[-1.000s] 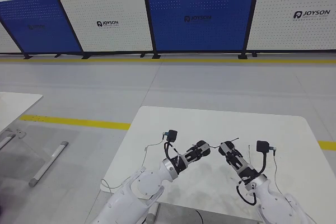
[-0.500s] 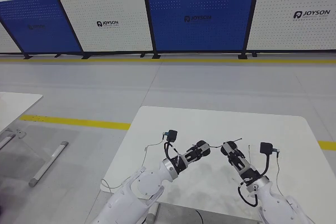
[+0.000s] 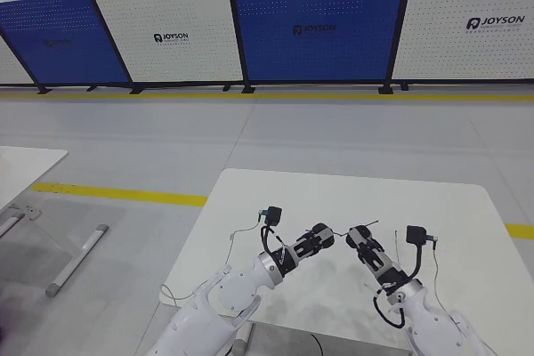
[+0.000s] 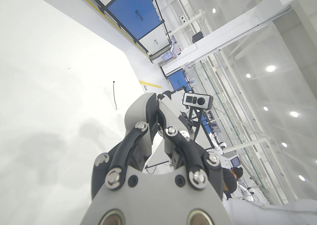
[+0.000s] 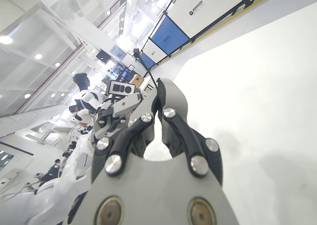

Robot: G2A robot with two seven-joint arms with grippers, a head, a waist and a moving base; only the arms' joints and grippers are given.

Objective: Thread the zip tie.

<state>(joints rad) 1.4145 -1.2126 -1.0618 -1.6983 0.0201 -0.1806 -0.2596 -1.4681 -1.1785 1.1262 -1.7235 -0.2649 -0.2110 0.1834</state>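
Note:
Both grippers meet tip to tip over the front middle of the white table (image 3: 276,196). A thin black zip tie (image 3: 367,225) runs between them. My right gripper (image 3: 352,235) is shut on its strap. In the right wrist view the zip tie (image 5: 146,67) sticks out past the right gripper (image 5: 158,84), its small head end free in the air. My left gripper (image 3: 327,235) is shut, and a short strand links it to the right one. The left wrist view shows the left gripper (image 4: 156,98) pressed closed, with the strap between the pads hidden.
A second black zip tie (image 4: 114,94) lies loose on the table just right of the right gripper (image 3: 396,242). The table's far half is bare white. Blue and white partition panels (image 3: 316,36) stand across the floor beyond it.
The right gripper drifted slightly right, away from the left one, then came back left and closer to it. The left arm has stayed still.

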